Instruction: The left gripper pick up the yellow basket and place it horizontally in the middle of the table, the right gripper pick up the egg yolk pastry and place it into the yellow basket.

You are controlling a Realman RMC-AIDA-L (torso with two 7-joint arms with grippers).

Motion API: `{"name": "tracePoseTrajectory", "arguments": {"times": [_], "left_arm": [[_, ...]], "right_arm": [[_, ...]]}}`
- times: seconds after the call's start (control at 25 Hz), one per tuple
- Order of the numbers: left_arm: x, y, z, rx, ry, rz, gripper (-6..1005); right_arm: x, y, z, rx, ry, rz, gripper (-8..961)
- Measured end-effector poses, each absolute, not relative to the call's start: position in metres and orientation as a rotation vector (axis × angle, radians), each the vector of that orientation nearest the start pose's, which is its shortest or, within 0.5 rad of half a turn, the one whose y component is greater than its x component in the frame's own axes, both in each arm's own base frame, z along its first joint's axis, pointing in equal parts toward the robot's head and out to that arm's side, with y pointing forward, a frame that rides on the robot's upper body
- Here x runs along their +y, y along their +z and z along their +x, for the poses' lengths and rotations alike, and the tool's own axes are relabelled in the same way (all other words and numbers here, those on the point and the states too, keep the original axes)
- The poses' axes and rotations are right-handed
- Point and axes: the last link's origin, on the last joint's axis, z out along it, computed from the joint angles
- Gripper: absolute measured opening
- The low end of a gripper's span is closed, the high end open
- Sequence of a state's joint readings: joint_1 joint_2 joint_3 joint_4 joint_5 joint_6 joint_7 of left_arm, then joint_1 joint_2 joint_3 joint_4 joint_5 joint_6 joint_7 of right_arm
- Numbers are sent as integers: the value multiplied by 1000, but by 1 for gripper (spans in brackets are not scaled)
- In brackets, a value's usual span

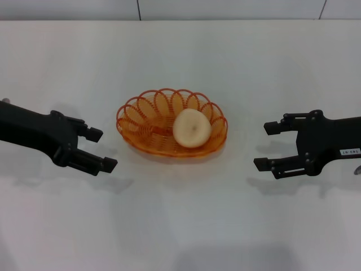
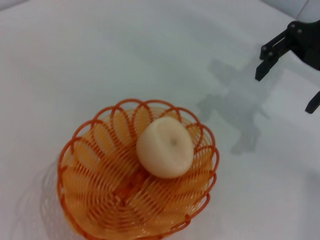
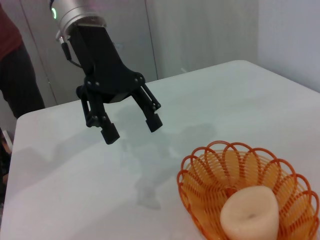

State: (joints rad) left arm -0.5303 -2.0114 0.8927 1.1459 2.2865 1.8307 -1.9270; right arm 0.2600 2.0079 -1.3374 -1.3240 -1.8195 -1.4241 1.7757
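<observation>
The yellow basket [image 1: 152,127], an orange wire oval with a looped rim, lies flat in the middle of the table [image 1: 180,226]. The egg yolk pastry [image 1: 192,128] rests inside it, toward its right side. It shows in the left wrist view [image 2: 165,147] in the basket [image 2: 100,200], and in the right wrist view [image 3: 249,214] in the basket [image 3: 210,175]. My left gripper [image 1: 99,149] is open and empty, left of the basket. It also shows in the right wrist view [image 3: 132,127]. My right gripper [image 1: 266,145] is open and empty, right of the basket.
The white table ends at a grey wall along the far edge [image 1: 180,20]. A person in dark clothes [image 3: 17,75] stands beyond the table's end in the right wrist view. My right gripper's fingers [image 2: 267,57] show far off in the left wrist view.
</observation>
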Motion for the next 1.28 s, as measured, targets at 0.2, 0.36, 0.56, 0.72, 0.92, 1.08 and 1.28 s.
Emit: {"name": "tracePoseTrajectory", "arguments": {"times": [0.2, 0.36, 0.56, 0.72, 0.92, 1.08, 1.28], "left_arm": [[323, 58, -235, -752, -53, -2965, 888], [323, 55, -231, -700, -89, -2987, 888], [323, 52, -224, -626, -139, -3017, 888], [322, 50, -221, -597, -161, -3036, 887], [320, 49, -220, -594, -164, -3049, 887], [320, 48, -220, -594, -166, -3052, 887], [319, 48, -220, -594, -167, -3055, 887]], "right_arm": [[306, 18, 204, 383, 370, -2867, 802], [306, 18, 203, 377, 371, -2871, 801], [305, 17, 203, 374, 361, -2886, 801], [304, 17, 203, 374, 358, -2895, 801], [303, 17, 203, 369, 357, -2901, 801], [301, 17, 203, 363, 354, -2912, 801], [301, 19, 203, 365, 356, -2915, 801]]}}
